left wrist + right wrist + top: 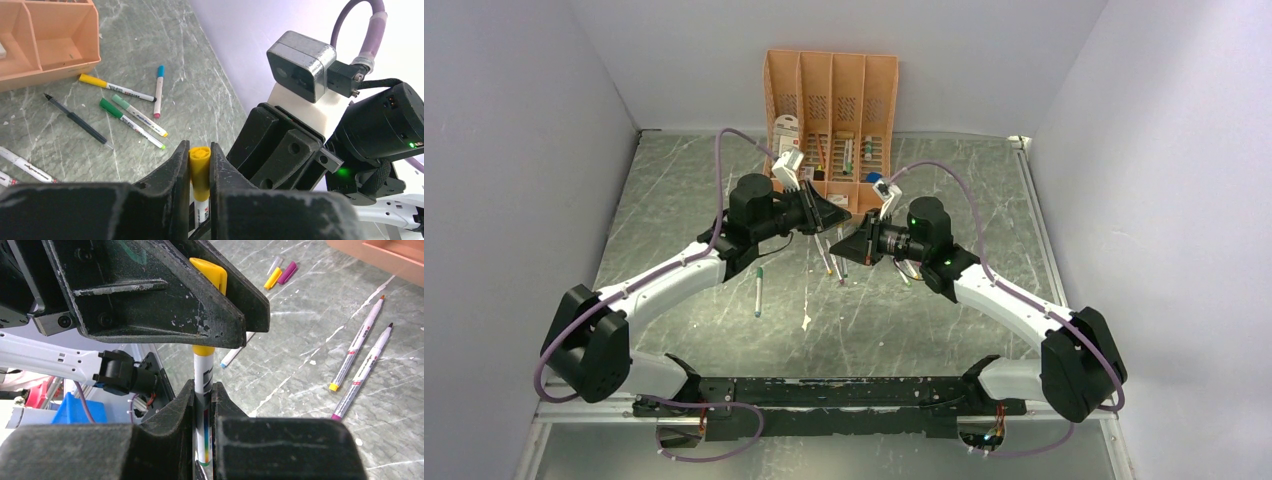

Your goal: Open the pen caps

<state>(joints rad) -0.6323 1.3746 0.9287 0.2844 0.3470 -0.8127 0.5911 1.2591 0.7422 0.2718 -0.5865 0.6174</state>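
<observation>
Pinching yellow cap (199, 172) in left pincer (199, 148), pen (202, 370) in right pincer (202, 386); seemingly not yet parted, needing straight pull apart.

An orange organiser (829, 75) stands at the middle of the grey-green marbled tabletop's (674, 190) far edge, against the wall, with white packets (787, 127) and small stationery in its compartments.

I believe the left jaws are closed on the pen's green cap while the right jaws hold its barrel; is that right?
Not quite: the left wrist view shows the cap is yellow, not green. The right jaws do hold the barrel.
</observation>
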